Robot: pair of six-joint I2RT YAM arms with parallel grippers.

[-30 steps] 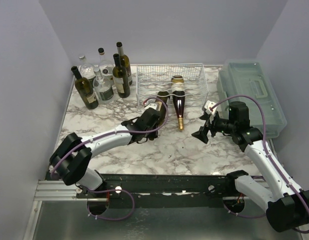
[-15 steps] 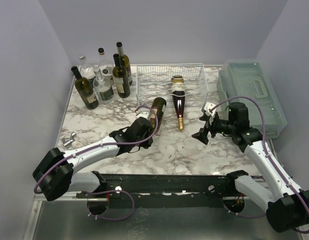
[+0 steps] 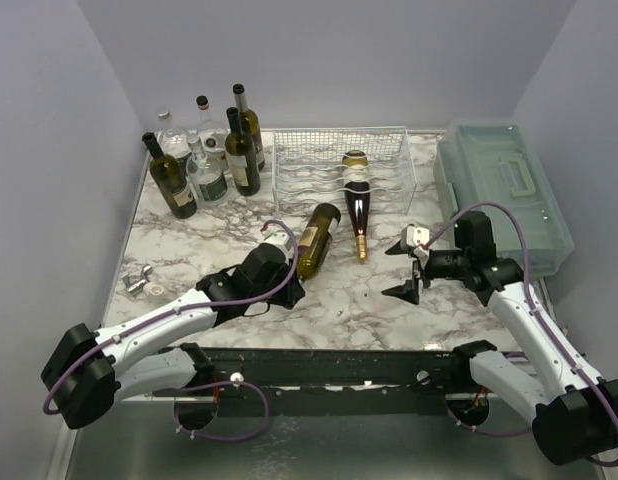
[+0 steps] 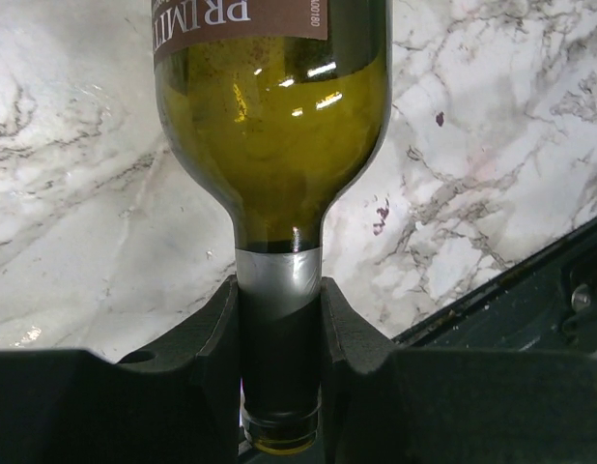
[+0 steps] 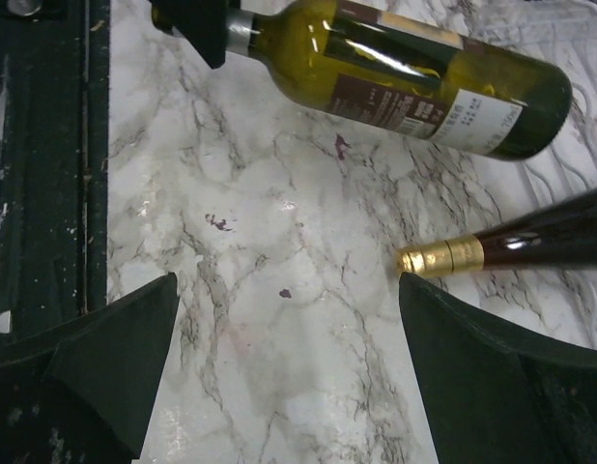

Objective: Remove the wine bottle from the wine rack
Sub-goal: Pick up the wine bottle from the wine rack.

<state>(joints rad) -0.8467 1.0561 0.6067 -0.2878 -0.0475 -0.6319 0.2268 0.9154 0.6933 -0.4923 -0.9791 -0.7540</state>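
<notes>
The wine bottle (image 4: 270, 145) is showing olive-green glass, a brown label with white lettering and silver neck foil, while the table (image 3: 339, 292) is showing white marble with grey veining. The wine rack (image 3: 384, 150) is gleaming white, the second bottle (image 3: 358, 212) is showing dark red with a gold foil top, and the plastic box (image 3: 489, 170) is looking translucent green-grey.

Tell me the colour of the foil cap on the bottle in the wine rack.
Gold; the foil cap shows best in the right wrist view.

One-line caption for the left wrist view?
Left jaws shut on the neck of the green wine bottle, marble table behind.
</notes>
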